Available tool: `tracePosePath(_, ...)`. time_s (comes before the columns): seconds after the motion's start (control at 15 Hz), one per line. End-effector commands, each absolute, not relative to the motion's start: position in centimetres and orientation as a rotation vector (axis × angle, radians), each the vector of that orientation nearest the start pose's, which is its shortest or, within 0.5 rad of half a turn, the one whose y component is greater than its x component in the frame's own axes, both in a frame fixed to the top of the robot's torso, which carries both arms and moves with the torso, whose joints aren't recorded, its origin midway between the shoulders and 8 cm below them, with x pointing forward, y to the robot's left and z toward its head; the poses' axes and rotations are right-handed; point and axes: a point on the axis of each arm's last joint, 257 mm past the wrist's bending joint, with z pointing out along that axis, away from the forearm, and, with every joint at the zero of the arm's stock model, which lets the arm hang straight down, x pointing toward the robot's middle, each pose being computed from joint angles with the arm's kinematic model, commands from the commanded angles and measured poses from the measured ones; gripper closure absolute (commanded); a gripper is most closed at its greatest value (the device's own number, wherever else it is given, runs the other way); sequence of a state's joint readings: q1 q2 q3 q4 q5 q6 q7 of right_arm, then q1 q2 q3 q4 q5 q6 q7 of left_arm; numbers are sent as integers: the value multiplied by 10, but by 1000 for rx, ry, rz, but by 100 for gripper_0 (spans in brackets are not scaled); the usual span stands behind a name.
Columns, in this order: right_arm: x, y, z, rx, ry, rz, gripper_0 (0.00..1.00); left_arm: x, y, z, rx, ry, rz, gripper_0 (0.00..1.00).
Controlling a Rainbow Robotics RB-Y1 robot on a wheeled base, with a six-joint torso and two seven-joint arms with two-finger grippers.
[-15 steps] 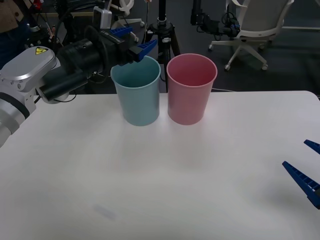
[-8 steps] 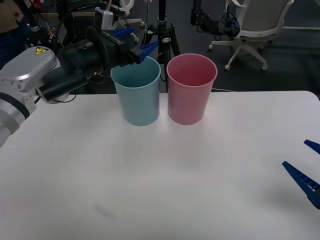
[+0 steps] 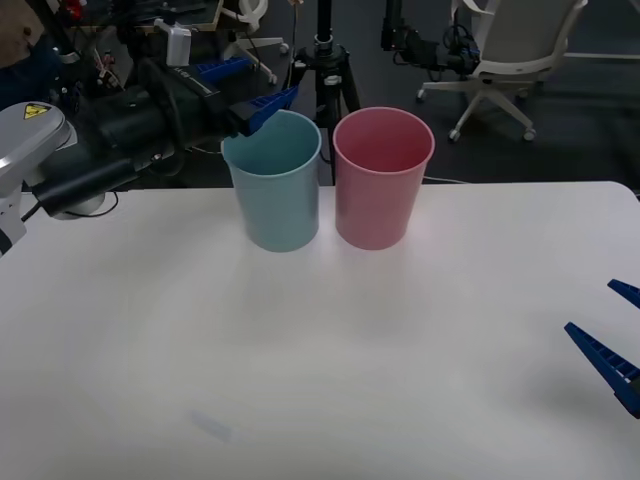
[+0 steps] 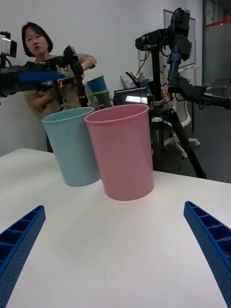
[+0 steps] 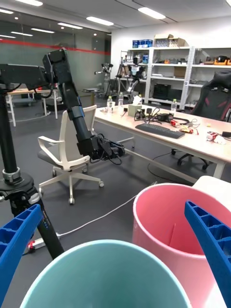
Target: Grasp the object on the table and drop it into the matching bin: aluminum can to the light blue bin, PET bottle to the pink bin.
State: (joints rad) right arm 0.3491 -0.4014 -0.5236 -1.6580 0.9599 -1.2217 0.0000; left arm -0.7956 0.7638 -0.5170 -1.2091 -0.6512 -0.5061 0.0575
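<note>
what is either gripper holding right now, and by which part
Nothing. The left gripper is open and empty above the light blue bin; the right gripper waits open at the table's right edge.

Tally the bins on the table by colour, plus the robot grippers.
Light blue bin: 1
Pink bin: 1
Grippers: 2, the left gripper above the light blue rim, the right gripper at the table edge
Total: 4

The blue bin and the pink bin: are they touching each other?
Apart. In the front view a thin dark gap runs between the light blue bin and the pink bin, from rims down to the white table.
</note>
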Motion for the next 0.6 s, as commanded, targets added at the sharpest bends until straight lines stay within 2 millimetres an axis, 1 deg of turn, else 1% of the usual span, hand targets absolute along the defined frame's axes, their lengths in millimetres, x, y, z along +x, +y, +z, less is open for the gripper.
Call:
tracePosePath(0.07, 342, -330, -169, -465, 1441, 567, 0, 603, 136, -14, 698, 1366, -609, 0)
tracePosePath(0.13, 342, -330, -169, -465, 1441, 567, 0, 596, 147, -13, 707, 1352, -586, 0)
tracePosePath(0.33, 342, -330, -169, -465, 1441, 567, 0, 567, 185, -11, 707, 1314, -528, 0)
tracePosePath(0.6, 342, -330, -169, -465, 1441, 567, 0, 531, 225, -22, 664, 1312, -497, 0)
